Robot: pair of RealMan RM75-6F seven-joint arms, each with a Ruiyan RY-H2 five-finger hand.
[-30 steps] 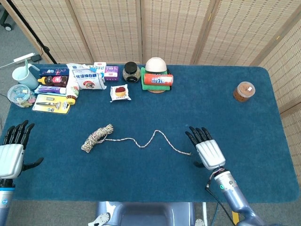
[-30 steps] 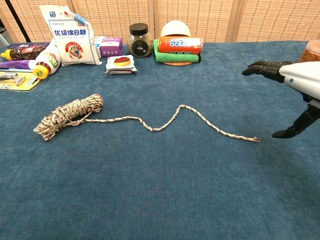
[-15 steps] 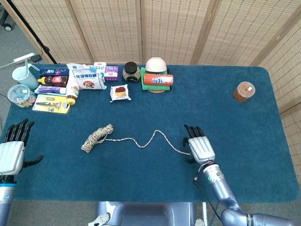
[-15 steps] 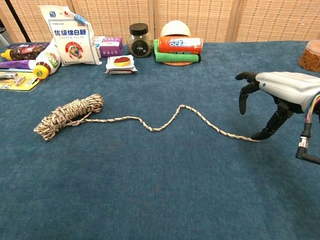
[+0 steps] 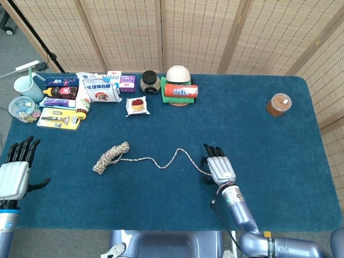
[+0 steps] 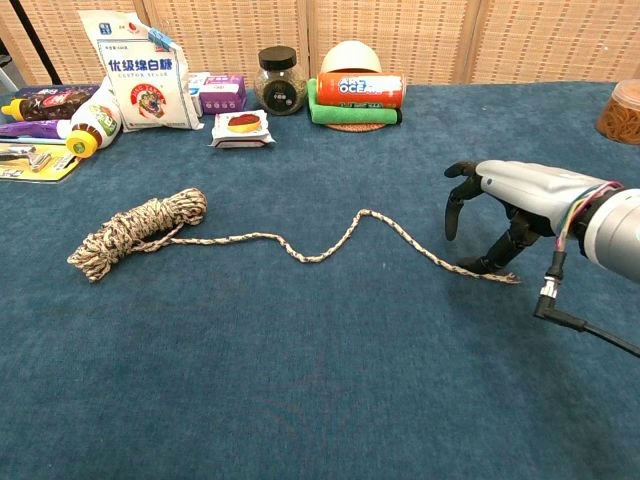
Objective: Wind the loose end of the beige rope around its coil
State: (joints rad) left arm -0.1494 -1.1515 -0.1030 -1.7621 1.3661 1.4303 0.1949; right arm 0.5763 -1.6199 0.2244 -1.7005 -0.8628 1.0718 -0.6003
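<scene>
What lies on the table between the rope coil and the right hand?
Only the rope's own loose end, snaking over bare blue cloth from the coil to the right hand. Both views show it.

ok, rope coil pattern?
Beige flecked with dark strands, a mottled braid; the rope coil shows best in the chest view.

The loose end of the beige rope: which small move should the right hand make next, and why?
Probably close the fingers on the loose end. The right hand hangs over it with fingers apart, thumb tip down beside the strand, holding nothing. The coil lies far off, so winding needs a grip first.
</scene>
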